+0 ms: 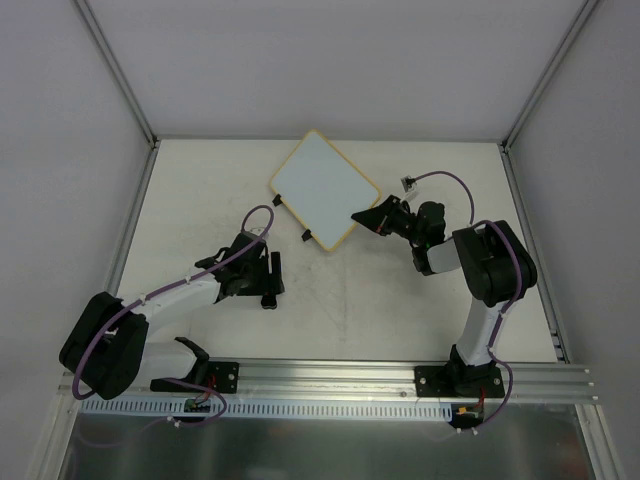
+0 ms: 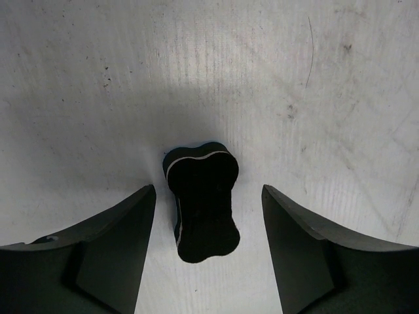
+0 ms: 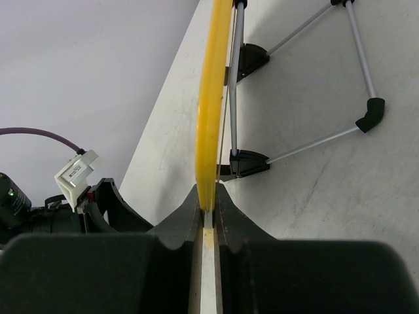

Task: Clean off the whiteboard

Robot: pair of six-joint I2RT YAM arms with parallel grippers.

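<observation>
The left arm stretches low from the near-left corner toward mid-desk, the left gripper spread wide. The right arm elbows up by the right edge, the right gripper clamped on the whiteboard rim.

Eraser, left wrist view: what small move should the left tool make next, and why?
Probably lower the left tool and close it on the eraser: it hangs open with the eraser lying between its fingers, untouched, while the right tool grips the whiteboard's edge, ready for wiping.
</observation>
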